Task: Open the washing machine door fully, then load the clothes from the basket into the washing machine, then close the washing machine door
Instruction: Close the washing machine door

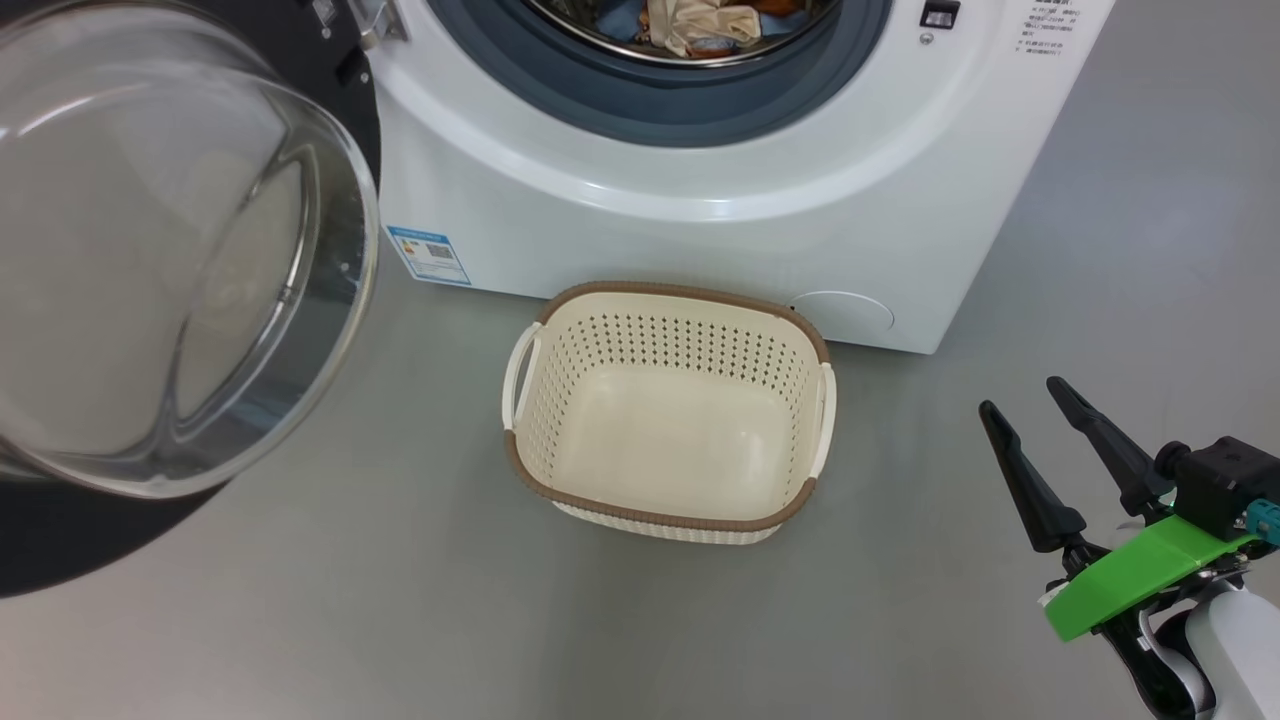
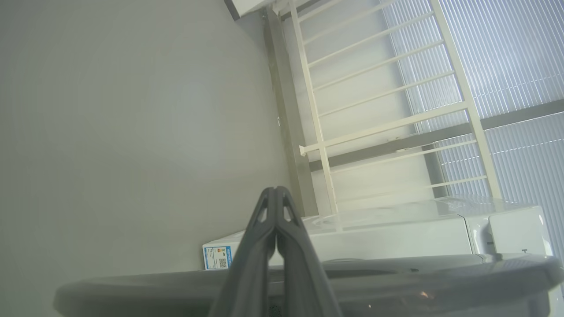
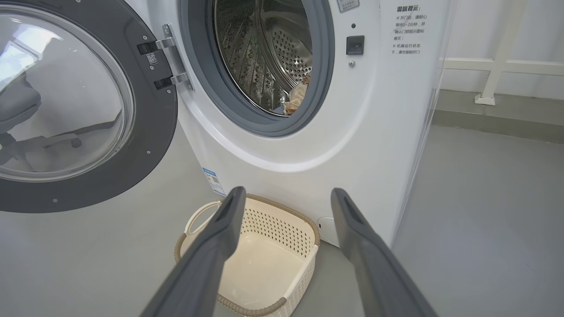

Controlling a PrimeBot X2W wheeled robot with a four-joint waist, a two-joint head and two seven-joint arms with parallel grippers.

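Observation:
The washing machine point(image 1: 700, 230) point(image 3: 335, 145) point(image 2: 396, 237) stands white before me with its door point(image 1: 150, 260) point(image 3: 66, 105) swung wide open to the left, glass bowl bulging outward. Clothes point(image 1: 700, 25) point(image 3: 294, 99) of cream and blue fabric lie inside the steel drum. The cream basket point(image 1: 668, 410) point(image 3: 260, 259) with a brown rim sits on the floor in front of the machine, with nothing inside. My right gripper point(image 1: 1020, 395) point(image 3: 286, 196) hangs open at the lower right, well right of the basket. My left gripper point(image 2: 276, 190) is shut on nothing, close over the door's dark edge point(image 2: 396, 273).
Grey floor point(image 1: 400, 600) spreads around the basket. A white railing point(image 2: 387, 127) and a ribbed window stand behind the machine. A raised grey kerb point(image 3: 498, 114) runs along the wall to the machine's right.

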